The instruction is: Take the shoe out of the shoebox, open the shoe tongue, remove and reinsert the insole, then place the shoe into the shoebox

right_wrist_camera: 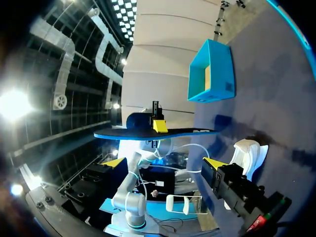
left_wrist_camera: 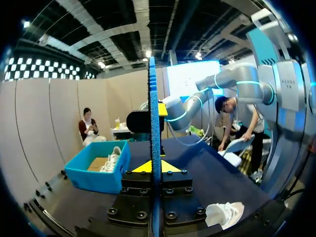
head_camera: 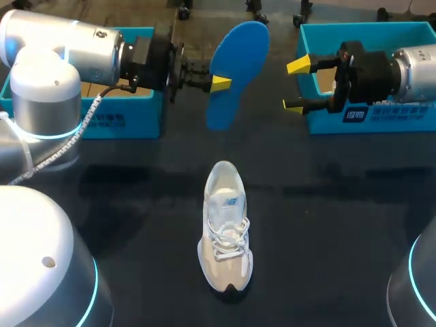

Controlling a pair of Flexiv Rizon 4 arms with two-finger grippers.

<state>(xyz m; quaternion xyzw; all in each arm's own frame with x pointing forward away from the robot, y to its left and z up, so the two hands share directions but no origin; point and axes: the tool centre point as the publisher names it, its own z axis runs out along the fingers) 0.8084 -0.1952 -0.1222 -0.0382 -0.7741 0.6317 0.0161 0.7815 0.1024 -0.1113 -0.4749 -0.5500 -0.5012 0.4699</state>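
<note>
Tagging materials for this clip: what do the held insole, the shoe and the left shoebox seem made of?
The insole: likely foam, matte blue, thin yet holding its shape in the left end effector. The shoe: pale mesh-like upper, white fabric laces, dark toe tip, perhaps rubber. The left shoebox: probably cardboard, printed blue outside, brown inside.

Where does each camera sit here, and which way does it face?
Head view: fixed above and behind, looking down on the table; both arms enter from the sides, shoe mid-table.
Left wrist view: on the left arm's wrist, looking along the left gripper, shut on the insole edge-on.
Right wrist view: on the right arm's wrist, facing the insole past the open right gripper.
Shared: all three show insole and shoe.
</note>
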